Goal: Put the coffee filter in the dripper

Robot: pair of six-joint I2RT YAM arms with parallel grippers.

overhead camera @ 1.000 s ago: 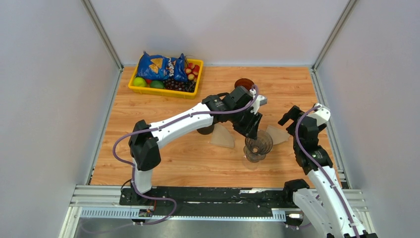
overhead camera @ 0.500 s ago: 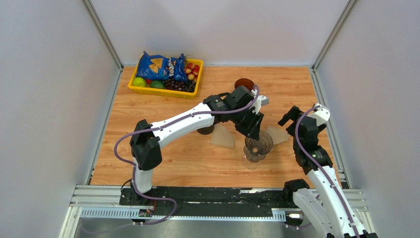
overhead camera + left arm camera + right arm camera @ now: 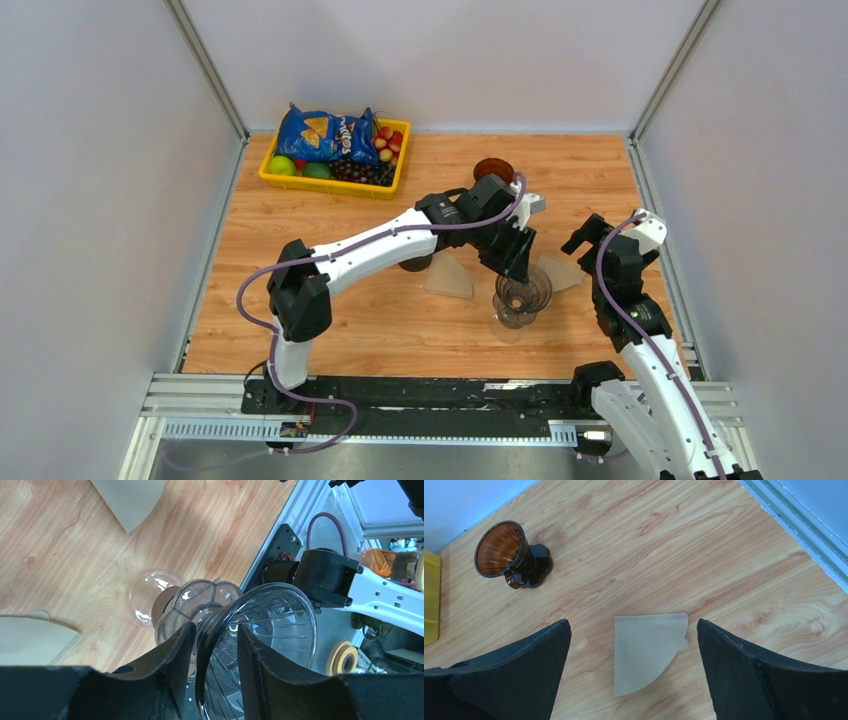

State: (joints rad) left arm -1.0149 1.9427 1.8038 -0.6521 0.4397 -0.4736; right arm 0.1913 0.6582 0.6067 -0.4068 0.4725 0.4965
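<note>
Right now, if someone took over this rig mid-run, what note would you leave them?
Left gripper: partly open around the rim of the clear dripper.
Right gripper: open, above a folded paper filter that lies flat on the table; not touching it.
A second filter lies just left of the clear dripper in the top view; a brown dripper sits farther back.
Done: left gripper brought to the clear dripper.
Left: pick up a filter and seat it in the dripper; none is in it yet.

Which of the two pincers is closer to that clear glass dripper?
Left. The left pincer is partly open around the rim of the clear dripper. The right pincer hangs open off to the dripper's right, above a paper filter.
</note>
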